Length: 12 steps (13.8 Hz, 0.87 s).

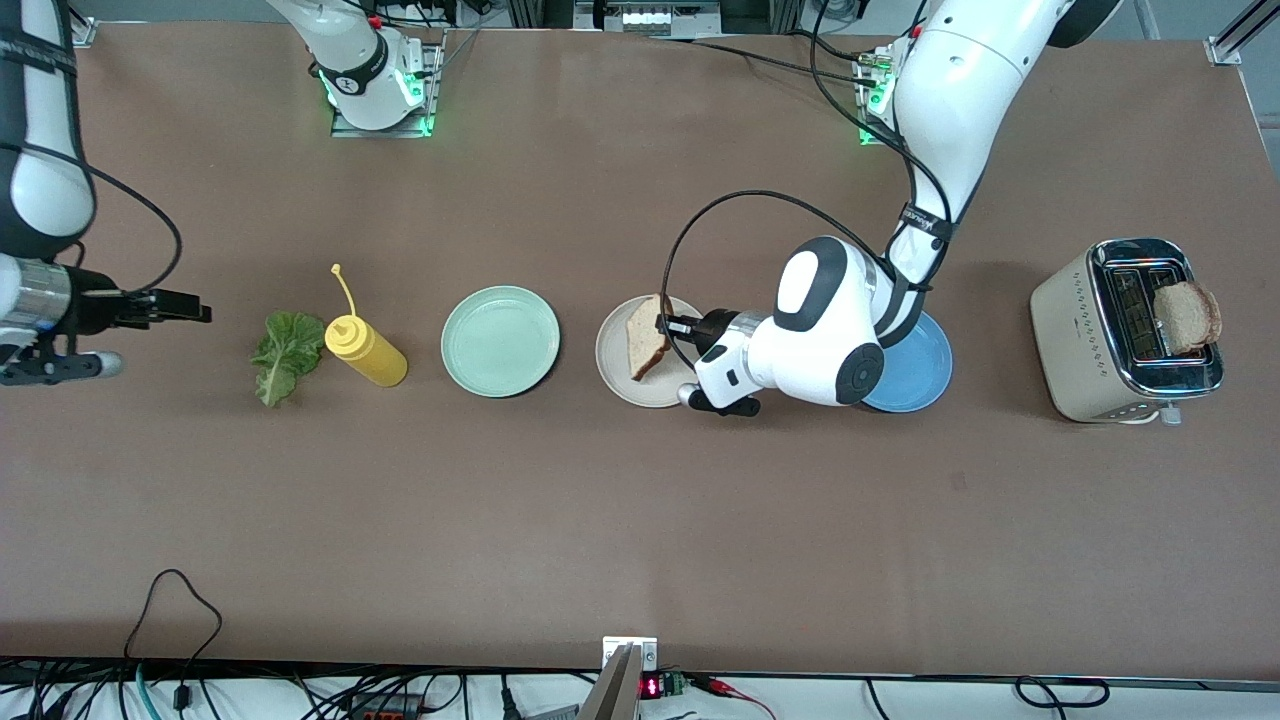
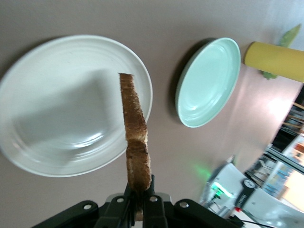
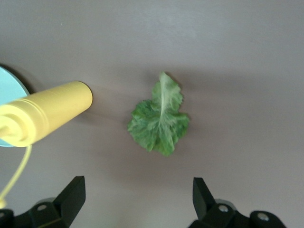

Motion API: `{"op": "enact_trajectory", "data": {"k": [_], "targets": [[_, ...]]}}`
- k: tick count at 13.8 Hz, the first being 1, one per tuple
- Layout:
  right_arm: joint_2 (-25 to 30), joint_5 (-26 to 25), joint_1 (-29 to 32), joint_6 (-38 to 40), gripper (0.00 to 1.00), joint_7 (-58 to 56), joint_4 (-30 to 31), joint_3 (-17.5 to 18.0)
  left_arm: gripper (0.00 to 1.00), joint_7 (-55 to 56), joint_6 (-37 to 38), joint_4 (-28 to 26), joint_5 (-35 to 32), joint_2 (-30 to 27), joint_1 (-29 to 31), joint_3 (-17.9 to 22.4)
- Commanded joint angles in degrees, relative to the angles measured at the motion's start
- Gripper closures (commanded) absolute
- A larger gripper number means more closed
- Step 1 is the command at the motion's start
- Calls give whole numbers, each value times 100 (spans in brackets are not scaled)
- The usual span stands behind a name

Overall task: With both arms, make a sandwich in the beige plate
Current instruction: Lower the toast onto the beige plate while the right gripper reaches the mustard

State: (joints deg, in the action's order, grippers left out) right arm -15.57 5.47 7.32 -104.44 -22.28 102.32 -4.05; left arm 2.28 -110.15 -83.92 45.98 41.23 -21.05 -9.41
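Step in hand: first bread slice (image 1: pixel 647 348) going onto beige plate (image 1: pixel 620 375), mid-worktop. Left tool (image 1: pixel 668 327) clamps slice on edge, seemingly just above plate; next, lower, release flat. Right tool (image 3: pixel 137 199) gapes wide over lettuce (image 1: pixel 284 355).

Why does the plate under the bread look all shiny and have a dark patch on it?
Left wrist view: the beige plate mirrors the overhead light as pale streaks, and the bread slice gripped by the left gripper casts a grey shadow there. Front view: light is even, shadows faint. Right wrist view: the lettuce leaf looks a little soft.
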Motion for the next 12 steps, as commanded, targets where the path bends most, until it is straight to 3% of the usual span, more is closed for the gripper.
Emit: {"op": "enact_trajectory", "data": {"k": [1, 4, 9, 12], "targets": [[291, 138, 181, -733, 0, -871, 743, 228, 100, -403, -155, -423, 482, -168, 119, -79], [353, 278, 691, -1411, 0, -2293, 1289, 703, 100, -438, -331, -485, 500, -142, 110, -79], [213, 1648, 771, -2475, 0, -5088, 2010, 721, 100, -913, -384, -643, 544, -107, 224, -79], [20, 2324, 771, -2739, 0, -6311, 2159, 747, 100, -1132, -384, -661, 1060, -36, 189, -79]]}}
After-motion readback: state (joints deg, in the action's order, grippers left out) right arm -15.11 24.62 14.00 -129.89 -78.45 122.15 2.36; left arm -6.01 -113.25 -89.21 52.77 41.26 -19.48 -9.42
